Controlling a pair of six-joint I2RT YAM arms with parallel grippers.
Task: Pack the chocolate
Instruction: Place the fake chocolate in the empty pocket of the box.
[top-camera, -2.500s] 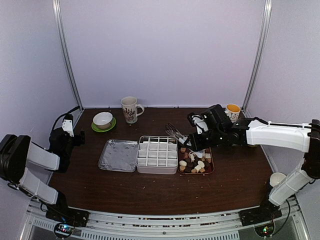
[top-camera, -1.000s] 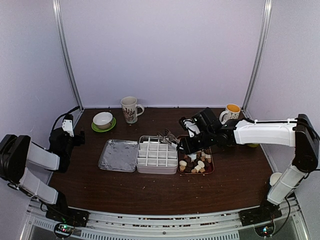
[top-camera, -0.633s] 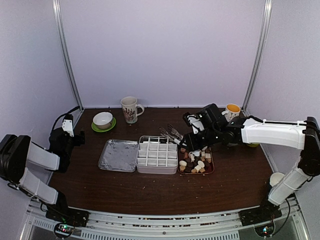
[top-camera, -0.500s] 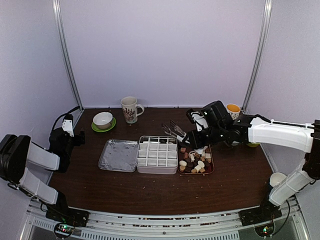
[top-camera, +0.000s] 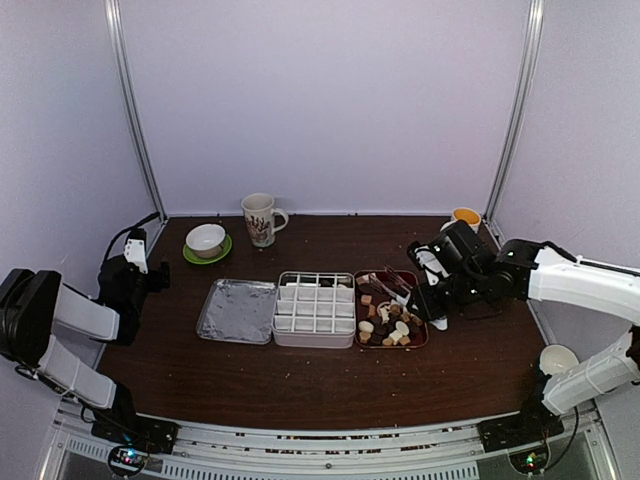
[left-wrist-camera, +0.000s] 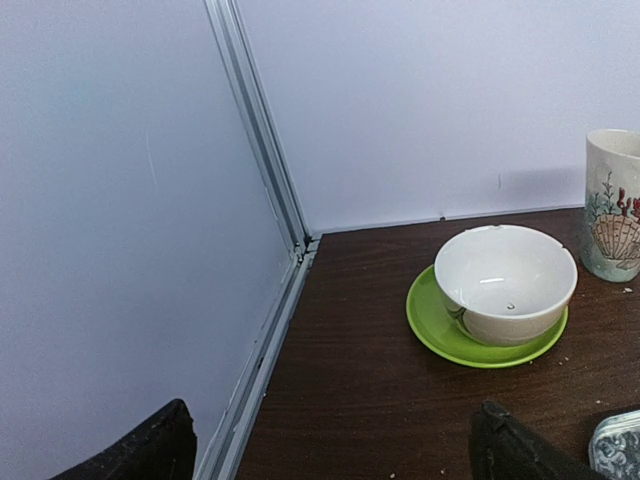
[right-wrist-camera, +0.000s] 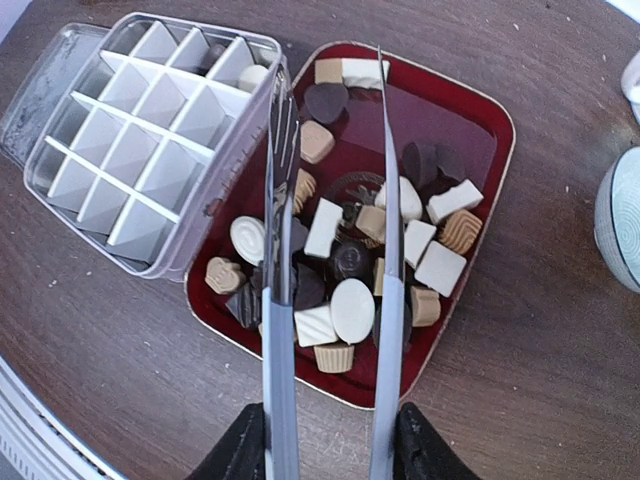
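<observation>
Right fingers (right-wrist-camera: 238, 452) grasping long metal tongs (right-wrist-camera: 280, 250), left fingers (left-wrist-camera: 150, 445) released, should lower the tips squarely astride one bite-sized chocolate piece (right-wrist-camera: 352, 308) in the dark red rectangular tray (right-wrist-camera: 470, 130) before squeezing.

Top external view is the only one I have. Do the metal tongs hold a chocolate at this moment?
Observer: No. The right wrist view shows the metal tongs open above the dark red rectangular tray, tips empty.
Operator: Is anything packed in the white divided box?
Observer: Two: one dark piece and one white piece, in cells near one corner.
Operator: And the left gripper?
Observer: Open and empty, facing a white bowl on a green saucer.
</observation>
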